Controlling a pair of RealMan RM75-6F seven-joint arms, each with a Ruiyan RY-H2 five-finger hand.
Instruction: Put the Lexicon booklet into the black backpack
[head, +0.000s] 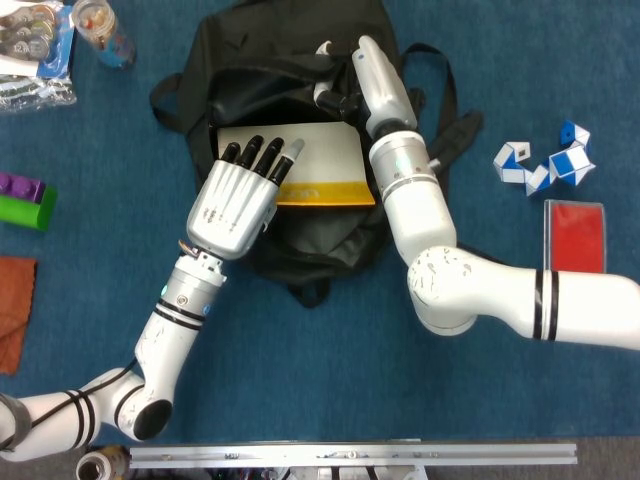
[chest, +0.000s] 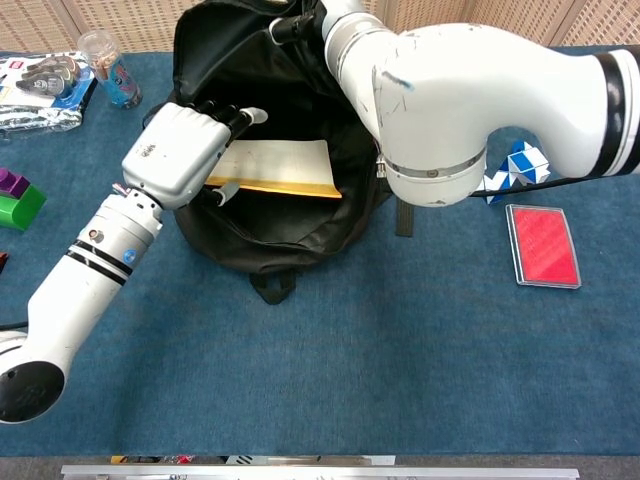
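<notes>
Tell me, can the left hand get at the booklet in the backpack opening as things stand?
Probably yes. The left hand already lies over the near-left part of the booklet, and nothing sits between them. The backpack mouth looks held open at the far rim by the right hand, though that grip is hard to see.

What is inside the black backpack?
In the backpack lies a white booklet with a yellow edge. The left hand covers its left end; the bag's dark interior hides anything beneath.
</notes>
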